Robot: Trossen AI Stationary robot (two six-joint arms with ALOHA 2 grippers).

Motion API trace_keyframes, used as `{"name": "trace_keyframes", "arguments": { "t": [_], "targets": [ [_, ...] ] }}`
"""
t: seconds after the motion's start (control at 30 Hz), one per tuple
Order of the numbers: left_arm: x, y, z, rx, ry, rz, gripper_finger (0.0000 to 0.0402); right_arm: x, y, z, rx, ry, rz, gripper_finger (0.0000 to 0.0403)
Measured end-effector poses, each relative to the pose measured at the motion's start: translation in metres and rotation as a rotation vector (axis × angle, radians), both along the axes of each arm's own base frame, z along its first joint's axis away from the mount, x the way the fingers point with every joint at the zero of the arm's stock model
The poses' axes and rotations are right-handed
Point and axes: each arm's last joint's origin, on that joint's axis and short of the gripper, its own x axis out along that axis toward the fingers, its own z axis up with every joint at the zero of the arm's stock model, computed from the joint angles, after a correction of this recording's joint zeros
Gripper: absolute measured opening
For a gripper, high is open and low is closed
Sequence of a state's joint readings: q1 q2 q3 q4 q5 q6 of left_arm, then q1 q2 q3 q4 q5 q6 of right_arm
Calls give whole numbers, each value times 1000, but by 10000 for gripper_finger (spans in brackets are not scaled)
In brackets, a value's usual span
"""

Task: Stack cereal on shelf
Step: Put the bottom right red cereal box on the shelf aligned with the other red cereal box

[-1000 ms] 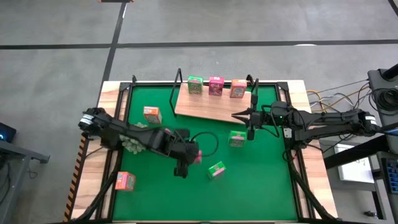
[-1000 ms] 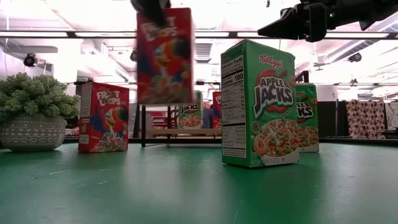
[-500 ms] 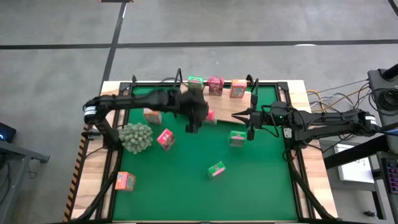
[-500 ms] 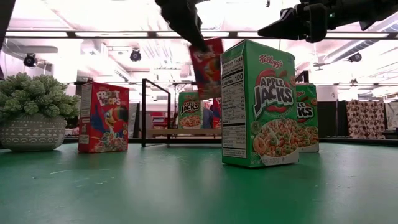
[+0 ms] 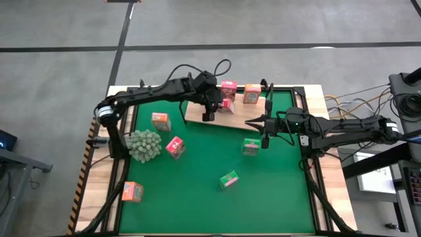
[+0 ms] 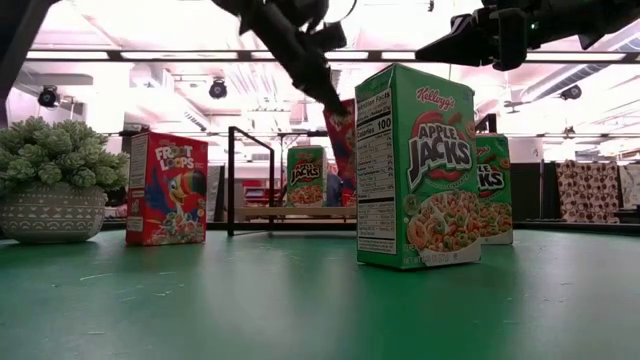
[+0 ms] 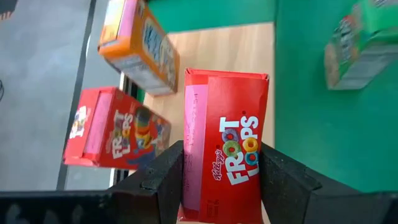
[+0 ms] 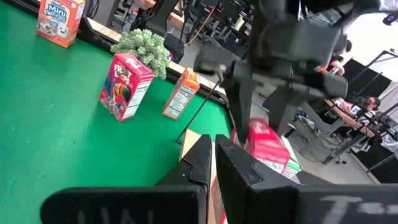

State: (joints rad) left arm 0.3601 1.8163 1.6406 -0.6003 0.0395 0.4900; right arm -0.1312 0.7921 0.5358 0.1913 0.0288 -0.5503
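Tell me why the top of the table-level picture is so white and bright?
Low view: ceiling lights glare behind the boxes, washing out the room. Right wrist view: the right end effector looks big and blurry up close.

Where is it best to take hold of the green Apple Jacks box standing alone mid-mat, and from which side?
Probably the upper part of the Apple Jacks box, approached from above, with fingers pressing front and back. It stands upright with nothing touching it, and its side panel is narrower than its front.
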Motion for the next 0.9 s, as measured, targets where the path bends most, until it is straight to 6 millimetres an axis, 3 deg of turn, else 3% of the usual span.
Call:
{"name": "trace_keyframes", "arguments": {
  "t": [0.5, 0.9],
  "targets": [
    [16, 18, -29, -10, 10, 24, 163, 0, -2, -1, -7, 13, -53, 13],
    [20, 21, -35, -4, 8, 21, 211, -1, -2, -1, -7, 16, -54, 13]
  ]
}}
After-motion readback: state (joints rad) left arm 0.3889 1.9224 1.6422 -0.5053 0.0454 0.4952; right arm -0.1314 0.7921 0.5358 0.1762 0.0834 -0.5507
